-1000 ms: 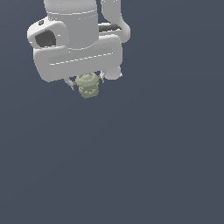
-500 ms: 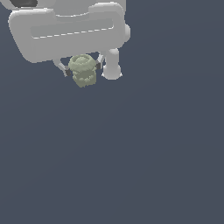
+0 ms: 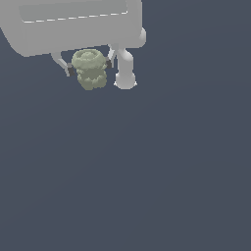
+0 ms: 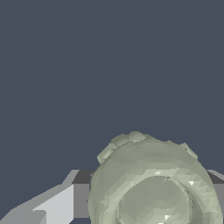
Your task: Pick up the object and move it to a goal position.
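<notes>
The jaws stand wide, clamped on the object [image 3: 89, 68] from either side: in the exterior view a dark pad presses each flank of the pale olive-green lump, and the gripper [image 3: 88, 65] hangs under the broad white hand body near the top of the exterior view's left. The object sits upright between them, its swirled top tucked close under the hand and its knobbly lower tiers hanging free below the pads, touching nothing else that shows. In the wrist view the object [image 4: 153, 183] fills the near field, ringed top toward the camera, with a grey finger [image 4: 57, 203] beside it; only a corner of the other finger shows past the lump. Everything beyond is flat dark grey, and I cannot tell whether that is the surface or plain backdrop, nor how high the load is carried. No goal marker shows in either view. The step in hand looks like the carry. To do it well, the squeeze should be held constant, since the pads bear on rounded bumps and not on flat faces, so a slackening or a jolt could let the lump roll or slide down. Travel would best be smooth, the wrist kept level so the object does not swing, and the release saved until the object is settled at the goal.
</notes>
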Robot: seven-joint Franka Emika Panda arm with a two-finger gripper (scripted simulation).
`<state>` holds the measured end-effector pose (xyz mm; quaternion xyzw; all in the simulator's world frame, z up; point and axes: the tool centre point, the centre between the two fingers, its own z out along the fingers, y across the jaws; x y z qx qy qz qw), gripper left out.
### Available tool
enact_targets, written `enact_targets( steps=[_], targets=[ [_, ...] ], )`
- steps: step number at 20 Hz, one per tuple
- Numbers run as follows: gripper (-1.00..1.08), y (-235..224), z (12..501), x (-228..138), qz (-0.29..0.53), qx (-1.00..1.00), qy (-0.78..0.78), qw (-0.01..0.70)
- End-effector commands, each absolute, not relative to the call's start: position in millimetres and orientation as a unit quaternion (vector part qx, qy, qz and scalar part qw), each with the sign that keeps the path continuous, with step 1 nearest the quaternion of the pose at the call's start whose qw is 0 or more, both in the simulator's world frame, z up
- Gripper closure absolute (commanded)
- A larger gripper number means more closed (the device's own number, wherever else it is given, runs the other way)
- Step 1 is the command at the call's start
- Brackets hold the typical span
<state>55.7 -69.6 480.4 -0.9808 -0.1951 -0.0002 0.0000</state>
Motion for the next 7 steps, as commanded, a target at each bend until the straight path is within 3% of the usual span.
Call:
enact_targets(
  steps=[1,7],
  targets=[
    [1.08,-69.7,483.6,56.9,0.0,-0.981,-0.195,0.0],
    [1.08,-69.7,485.9,57.9,0.0,-0.981,-0.195,0.0]
  ],
)
